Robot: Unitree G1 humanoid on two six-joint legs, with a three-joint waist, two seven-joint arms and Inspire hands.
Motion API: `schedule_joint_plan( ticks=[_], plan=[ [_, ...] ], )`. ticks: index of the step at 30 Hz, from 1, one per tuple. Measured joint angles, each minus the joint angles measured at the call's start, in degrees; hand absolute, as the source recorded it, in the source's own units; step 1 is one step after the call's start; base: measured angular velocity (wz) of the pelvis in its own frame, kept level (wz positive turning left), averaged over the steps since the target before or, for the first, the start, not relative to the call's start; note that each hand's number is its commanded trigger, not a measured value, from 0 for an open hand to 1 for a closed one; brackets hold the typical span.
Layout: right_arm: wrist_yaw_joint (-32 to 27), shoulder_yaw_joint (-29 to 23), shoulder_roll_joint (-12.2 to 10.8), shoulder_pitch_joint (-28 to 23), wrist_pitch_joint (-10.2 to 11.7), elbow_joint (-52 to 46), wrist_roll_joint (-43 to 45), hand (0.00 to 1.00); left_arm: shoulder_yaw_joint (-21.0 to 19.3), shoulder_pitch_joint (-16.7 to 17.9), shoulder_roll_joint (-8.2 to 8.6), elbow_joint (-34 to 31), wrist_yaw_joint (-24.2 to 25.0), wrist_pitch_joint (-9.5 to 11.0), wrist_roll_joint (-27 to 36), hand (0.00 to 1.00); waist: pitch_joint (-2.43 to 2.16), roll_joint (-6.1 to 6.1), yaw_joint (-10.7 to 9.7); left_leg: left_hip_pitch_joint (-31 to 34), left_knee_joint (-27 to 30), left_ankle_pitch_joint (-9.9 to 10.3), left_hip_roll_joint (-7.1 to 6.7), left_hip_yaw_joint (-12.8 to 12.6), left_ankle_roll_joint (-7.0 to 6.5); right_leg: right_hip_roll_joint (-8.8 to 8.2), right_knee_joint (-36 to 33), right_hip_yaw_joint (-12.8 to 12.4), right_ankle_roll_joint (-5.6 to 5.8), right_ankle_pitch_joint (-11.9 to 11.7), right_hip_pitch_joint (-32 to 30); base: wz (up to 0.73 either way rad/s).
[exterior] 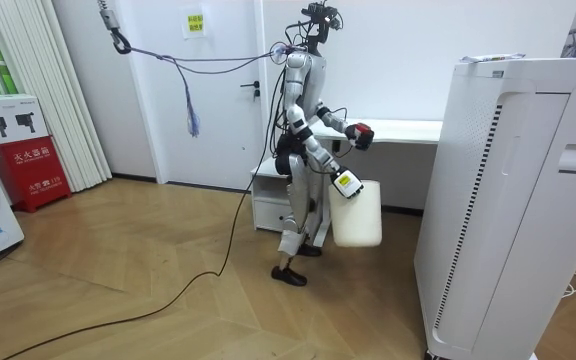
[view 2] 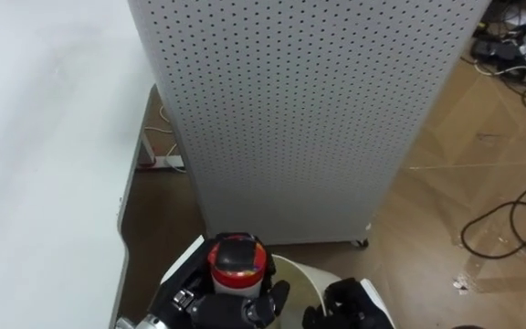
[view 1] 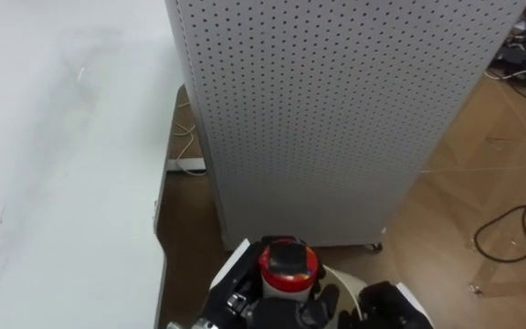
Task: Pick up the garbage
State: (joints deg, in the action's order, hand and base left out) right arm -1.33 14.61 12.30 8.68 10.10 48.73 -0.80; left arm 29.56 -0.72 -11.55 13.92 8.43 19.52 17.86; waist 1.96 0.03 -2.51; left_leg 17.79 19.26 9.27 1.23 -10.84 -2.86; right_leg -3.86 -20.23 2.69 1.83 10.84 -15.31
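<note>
A small can-like piece of garbage (view 1: 287, 267) with a red top and a white base sits at the bottom middle of the left eye view. My left hand (view 1: 281, 311) is shut round it from below. In the room view the garbage (exterior: 362, 131) is held up at chest height. Just right of it, the curved rim of a white bin (view 1: 343, 277) shows beneath the can. My right hand (view 1: 386, 307) grips that rim. The white bin (exterior: 356, 215) hangs from that hand at hip height in the room view. I stand between the white table and a tall white cabinet.
A white table (view 1: 62, 164) runs along my left. A tall perforated white cabinet (view 1: 336, 119) stands directly ahead and close. Dark cables (view 1: 519, 228) lie on the wooden floor to the right. A white drawer unit (exterior: 268, 205) stands under the table behind me.
</note>
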Motion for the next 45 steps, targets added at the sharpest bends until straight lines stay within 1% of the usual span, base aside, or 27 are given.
schedule_joint_plan(
  ticks=[6, 13, 14, 16, 18, 21, 26, 29, 31, 33, 35, 38, 39, 41, 44, 45],
  plan=[
    [-0.67, 0.08, -0.46, -0.08, 0.00, 0.26, -0.28, 1.00, 0.04, 0.01, -0.66, 0.90, 0.06, -0.01, -0.10, 0.00, 0.01, -0.47, -0.37, 0.29, -0.04, -0.01, 0.00, -0.33, -0.01, -0.05, -0.42, -0.29, -0.02, 0.14, -0.70, -0.03],
    [-0.78, 1.31, -0.84, -0.03, -0.23, 0.06, -2.15, 1.00, 0.16, -0.07, -0.66, 1.75, 0.84, -0.02, -0.03, 0.00, -0.02, -0.56, -0.39, 0.53, 0.18, -0.02, -0.04, -0.32, -0.04, -0.15, -0.46, -0.20, -0.02, 0.16, -0.81, 0.00],
    [-0.41, 2.30, -0.70, -0.07, -0.41, 0.07, -1.96, 1.00, 0.21, -0.11, -0.66, 1.73, 1.33, -0.02, -0.03, 0.00, -0.02, -0.56, -0.34, 0.53, 0.20, -0.04, -0.07, -0.32, -0.07, -0.19, -0.47, -0.20, -0.02, 0.17, -0.81, 0.00],
    [-0.68, 2.09, -0.68, -0.01, -0.36, 0.05, -1.95, 1.00, 0.20, -0.13, -0.67, 1.72, 1.84, -0.03, -0.04, 0.00, -0.10, -0.69, -0.42, 0.51, 0.22, -0.05, -0.09, -0.34, -0.09, -0.21, -0.43, -0.23, -0.01, 0.17, -0.79, 0.00],
    [-0.53, 1.97, 0.07, 0.18, -0.34, 0.01, -2.15, 1.00, 0.23, -0.30, -0.68, 1.72, 2.64, -0.03, -0.05, 0.00, -0.20, -1.06, -0.43, 0.45, 0.27, -0.05, -0.06, -0.34, -0.09, -0.16, -0.38, -0.23, -0.02, 0.17, -0.68, 0.00],
    [-0.42, 2.08, 0.16, 0.19, -0.34, 0.01, -2.18, 1.00, 0.75, -1.13, -0.68, 1.70, 3.58, -0.05, -0.05, 0.00, -0.21, -1.10, -0.39, 0.29, 0.42, -0.05, -0.01, -0.34, -0.08, -0.13, -0.37, -0.24, -0.02, 0.16, -0.44, 0.00],
    [0.19, 2.10, 0.06, 0.11, -0.34, -0.01, -2.19, 1.00, 1.08, -1.66, -0.69, 1.63, 3.96, -0.09, -0.06, 0.00, -0.22, -1.04, -0.50, -1.31, -0.02, -0.04, -0.03, -0.33, -0.07, -0.11, 0.05, -0.22, -0.02, 0.16, 1.16, 0.00],
    [0.02, 2.10, 0.13, -0.12, -0.32, -0.01, -2.48, 1.00, 1.07, -1.57, -0.73, 0.07, 3.30, -0.09, -0.51, 0.00, -0.24, -1.02, -0.48, -2.65, -0.60, -0.04, -0.14, -0.36, -0.07, -0.10, 0.68, -0.29, -0.04, 0.14, 2.51, 0.00],
    [-0.39, 2.10, 0.23, -0.65, -0.07, -0.03, -2.44, 1.00, 1.01, -1.55, -0.80, -1.70, 2.20, -0.09, -3.22, 0.00, -0.36, -0.86, -0.52, -3.63, -1.05, -0.04, -0.20, -0.35, -0.06, -0.06, 1.73, -0.27, -0.02, 0.14, 3.68, 0.00],
    [-0.66, 1.98, 0.25, -1.71, 0.07, -0.13, -2.38, 1.00, 0.17, -1.54, -0.72, -5.48, 0.34, 0.00, -8.99, 0.00, -0.47, -0.74, -0.46, -4.77, -1.80, -0.07, -0.35, -0.33, -0.02, 0.01, 2.65, -0.28, 0.06, 0.09, 4.99, 0.00],
    [-0.61, 1.64, 0.25, -2.44, 0.08, -0.33, -2.13, 1.00, -0.74, -1.53, -0.69, -7.27, -1.46, 0.48, -13.16, 0.00, -0.55, -0.61, -0.54, -5.77, -2.36, -0.08, -0.87, -0.29, 0.01, -0.04, 2.77, -0.35, 0.07, 0.08, 5.77, 0.00],
    [-0.63, 0.49, 0.98, -5.05, 0.06, -4.60, -2.15, 1.00, -2.15, -1.29, -0.78, -10.28, -4.28, 0.50, -19.36, 0.00, -0.95, -0.22, -0.53, -6.85, -3.26, -0.14, -1.03, -0.29, 0.10, -0.12, 3.59, -0.34, 0.07, 0.06, 6.74, 0.00],
    [-0.65, 0.25, 1.24, -6.37, 0.08, -6.47, -1.94, 1.00, -2.64, -1.15, -0.83, -11.92, -5.11, 0.51, -21.36, 0.00, -0.96, -0.22, -0.43, -7.50, -3.49, -0.14, -0.98, -0.31, 0.11, -0.15, 3.63, -0.46, 0.07, 0.06, 7.18, -0.03],
    [-0.70, -0.21, 1.23, -7.67, 0.21, -7.98, -1.94, 1.00, -3.12, -1.13, -0.85, -13.44, -6.36, 0.53, -22.58, 0.00, -1.03, -0.16, -0.43, -8.66, -3.66, -0.13, -0.98, -0.30, 0.12, -0.17, 3.70, -0.95, 0.07, 0.06, 8.03, -0.15],
    [-0.64, -0.25, 1.22, -8.34, 0.30, -8.54, -3.61, 1.00, -4.20, -1.07, -0.57, -13.64, -8.39, 0.69, -23.64, 0.00, -1.04, -0.19, -0.53, -11.19, -4.04, -0.05, -1.00, -0.33, 0.25, -0.29, 3.57, -1.06, 0.08, 0.07, 9.33, -0.31],
    [-0.62, -0.22, 1.17, -8.89, 0.45, -8.90, -4.02, 1.00, -4.77, -1.05, -0.69, -13.67, -9.04, 0.74, -24.20, 0.00, -1.16, -0.28, -0.12, -12.42, -4.57, 0.15, -0.96, -1.11, 0.58, -0.21, 3.37, -0.99, 0.08, 0.07, 9.55, -0.45]
  ],
)
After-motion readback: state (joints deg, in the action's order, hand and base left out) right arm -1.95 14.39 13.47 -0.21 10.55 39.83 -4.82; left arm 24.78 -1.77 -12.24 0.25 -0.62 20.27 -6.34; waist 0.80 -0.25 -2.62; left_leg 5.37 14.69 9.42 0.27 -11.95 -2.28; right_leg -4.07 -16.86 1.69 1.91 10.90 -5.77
